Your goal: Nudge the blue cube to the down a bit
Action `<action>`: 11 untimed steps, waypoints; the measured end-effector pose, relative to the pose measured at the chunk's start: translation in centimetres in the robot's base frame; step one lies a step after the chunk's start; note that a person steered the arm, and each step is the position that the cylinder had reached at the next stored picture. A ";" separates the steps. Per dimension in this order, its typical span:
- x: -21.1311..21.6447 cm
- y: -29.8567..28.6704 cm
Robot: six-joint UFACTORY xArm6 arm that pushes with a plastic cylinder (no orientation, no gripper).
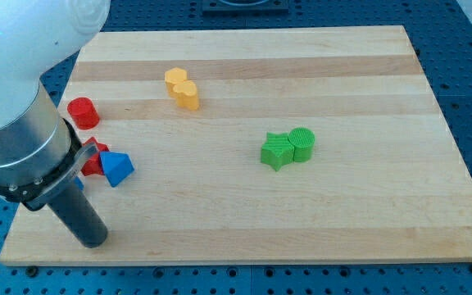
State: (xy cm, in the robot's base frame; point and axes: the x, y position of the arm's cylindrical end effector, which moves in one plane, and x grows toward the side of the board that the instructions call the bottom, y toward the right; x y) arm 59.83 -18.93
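My tip (91, 242) rests on the wooden board (301, 221) near its bottom left corner. A small sliver of a blue block (79, 185) shows just right of the rod, above the tip; the arm hides most of it, so its shape cannot be made out. A blue triangular block (117, 169) lies above and right of the tip, apart from it. A red block (93, 159), partly hidden by the arm, touches the blue triangular block's left side.
A red cylinder (82, 112) stands near the left edge. Two yellow blocks (176, 79) (188, 96) touch each other at the top middle. A green star (276, 151) and a green cylinder (302, 144) touch at the centre right.
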 end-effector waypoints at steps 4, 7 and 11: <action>0.8 -8.6; -1.8 -11.5; -10.3 -10.2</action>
